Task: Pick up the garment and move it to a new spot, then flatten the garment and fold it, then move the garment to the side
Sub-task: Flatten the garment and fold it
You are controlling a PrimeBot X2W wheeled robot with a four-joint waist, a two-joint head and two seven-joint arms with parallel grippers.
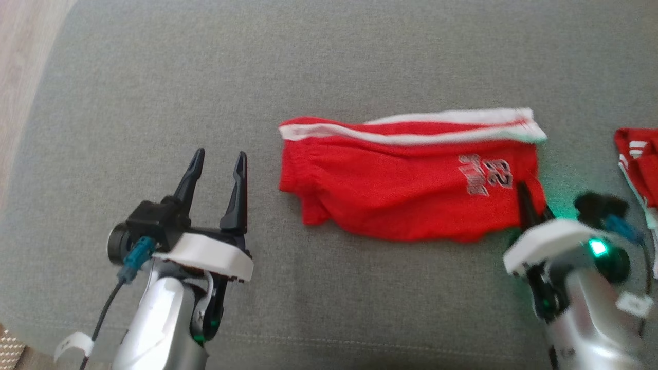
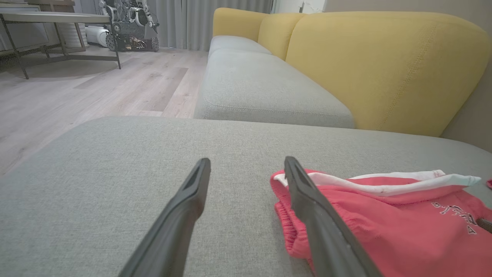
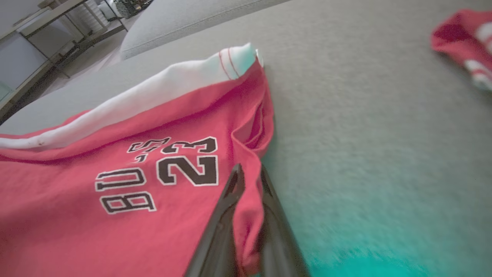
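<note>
The red garment (image 1: pixel 401 190) lay spread out on the grey sofa seat (image 1: pixel 154 77), a bit to the right of the middle. It had a white stripe (image 1: pixel 411 134) along its far edge and the number 23 (image 3: pixel 188 161) printed near its right end. My right gripper (image 1: pixel 524 187) was at the garment's near right corner. In the right wrist view I saw its two fingers squeezed together with a fold of the red cloth pinched between them. My left gripper (image 1: pixel 220 154) was just beside the garment's left end, not touching it, with its fingers spread wide apart and nothing in them. Another red and white cloth (image 1: pixel 637 159) lay well apart, at the far right. A yellow sofa back (image 2: pixel 384 65) stood behind the seat.
</note>
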